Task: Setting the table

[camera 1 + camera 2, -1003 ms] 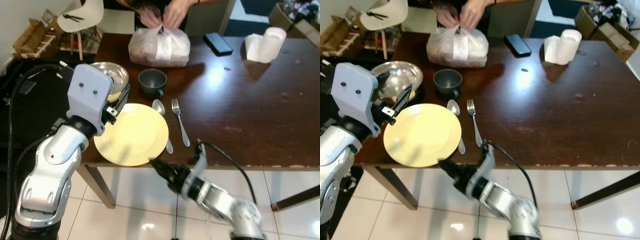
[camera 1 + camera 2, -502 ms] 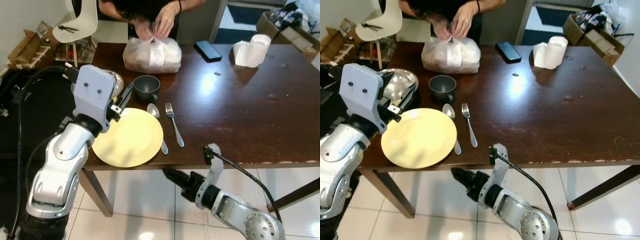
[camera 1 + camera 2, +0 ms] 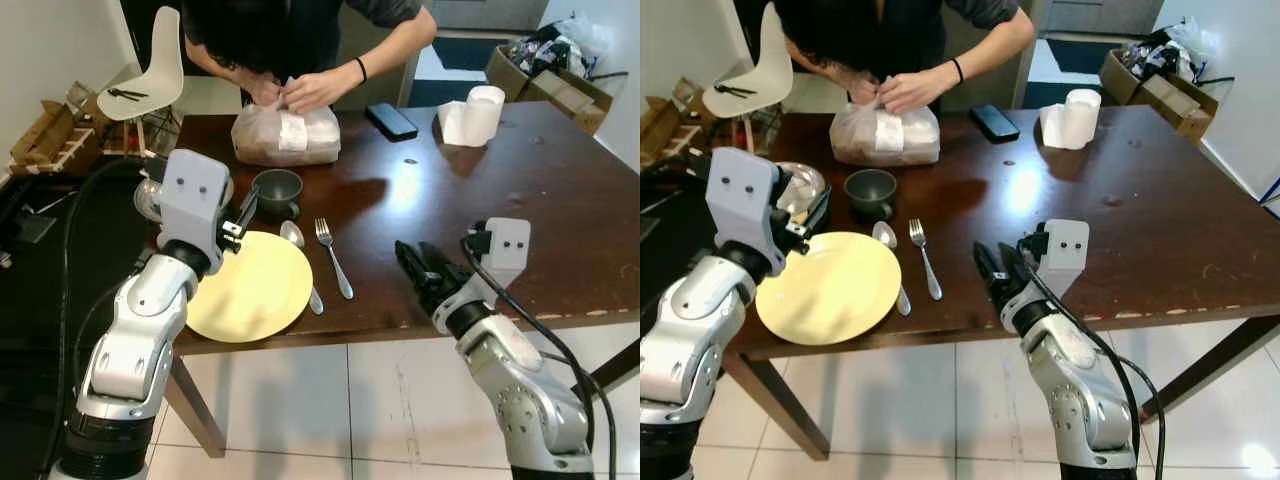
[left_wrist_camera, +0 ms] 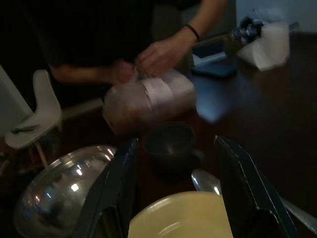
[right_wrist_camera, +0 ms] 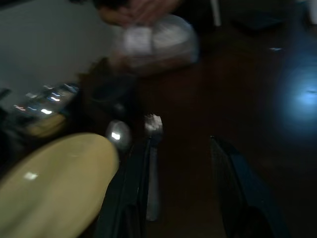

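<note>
yellow plate (image 3: 250, 300) beside spoon (image 3: 298, 244) and fork (image 3: 333, 257); both grippers' fingers apart.

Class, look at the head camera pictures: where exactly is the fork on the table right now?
The fork lies on the table just right of the spoon and yellow plate, in front of the dark cup.

Head stereo pair down over the table (image 3: 520, 200); both wrist views close, sharing the yellow plate (image 4: 183, 218).
</note>
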Tool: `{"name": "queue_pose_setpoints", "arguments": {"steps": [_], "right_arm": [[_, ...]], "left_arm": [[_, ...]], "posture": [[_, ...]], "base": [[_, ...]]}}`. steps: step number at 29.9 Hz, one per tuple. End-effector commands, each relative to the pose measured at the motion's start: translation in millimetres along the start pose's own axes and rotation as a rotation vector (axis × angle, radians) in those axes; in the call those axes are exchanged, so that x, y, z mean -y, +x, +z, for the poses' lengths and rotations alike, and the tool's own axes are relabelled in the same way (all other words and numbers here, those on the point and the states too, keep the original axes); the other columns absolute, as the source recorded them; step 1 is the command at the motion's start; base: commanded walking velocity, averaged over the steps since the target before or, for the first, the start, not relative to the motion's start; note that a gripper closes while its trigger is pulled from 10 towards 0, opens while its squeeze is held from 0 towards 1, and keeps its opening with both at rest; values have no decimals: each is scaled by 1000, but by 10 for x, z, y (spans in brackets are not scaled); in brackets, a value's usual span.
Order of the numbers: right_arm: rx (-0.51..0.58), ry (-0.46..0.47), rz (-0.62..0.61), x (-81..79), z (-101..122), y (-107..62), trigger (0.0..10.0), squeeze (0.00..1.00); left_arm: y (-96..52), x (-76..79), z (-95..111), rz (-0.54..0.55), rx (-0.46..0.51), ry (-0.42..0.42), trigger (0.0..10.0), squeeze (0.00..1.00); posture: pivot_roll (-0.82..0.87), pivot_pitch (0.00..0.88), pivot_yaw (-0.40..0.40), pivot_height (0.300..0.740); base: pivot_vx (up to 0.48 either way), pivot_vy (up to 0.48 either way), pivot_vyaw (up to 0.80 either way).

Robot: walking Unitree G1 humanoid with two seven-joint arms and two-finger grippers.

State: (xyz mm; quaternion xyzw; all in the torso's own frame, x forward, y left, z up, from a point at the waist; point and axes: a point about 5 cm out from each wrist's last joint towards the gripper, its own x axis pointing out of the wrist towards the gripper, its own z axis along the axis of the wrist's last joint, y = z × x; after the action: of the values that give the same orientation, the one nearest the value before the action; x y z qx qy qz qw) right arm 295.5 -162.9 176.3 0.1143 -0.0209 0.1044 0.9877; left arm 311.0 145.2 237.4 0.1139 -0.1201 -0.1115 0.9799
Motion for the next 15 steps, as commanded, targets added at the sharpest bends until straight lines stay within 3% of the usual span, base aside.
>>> {"name": "queue_pose_setpoints", "arguments": {"steps": [1,2,4,7,15], "right_arm": [[-115,-49,-107,190,-355,-126,10000,0],[-115,-49,-107,190,-355,-126,10000,0],[-180,-46,-133,232,-579,-234,10000,0],[-227,-82,-91,154,-770,-329,10000,0],[-256,-109,-12,-19,-911,-326,10000,0]], "left_arm": [[-65,54,-257,-19,-117,11,10000,0],[-65,54,-257,-19,-117,11,10000,0],[-129,120,-433,-32,-190,40,10000,0],[-204,186,-640,-26,-275,45,10000,0],[-264,261,-810,-75,-339,80,10000,0]], "posture": [[-71,0,87,740],[-71,0,87,740],[-78,0,89,740],[-86,0,93,740],[-91,0,89,740]], "base": [[0,0,0],[0,0,0],[0,0,0],[0,0,0],[0,0,0]]}}
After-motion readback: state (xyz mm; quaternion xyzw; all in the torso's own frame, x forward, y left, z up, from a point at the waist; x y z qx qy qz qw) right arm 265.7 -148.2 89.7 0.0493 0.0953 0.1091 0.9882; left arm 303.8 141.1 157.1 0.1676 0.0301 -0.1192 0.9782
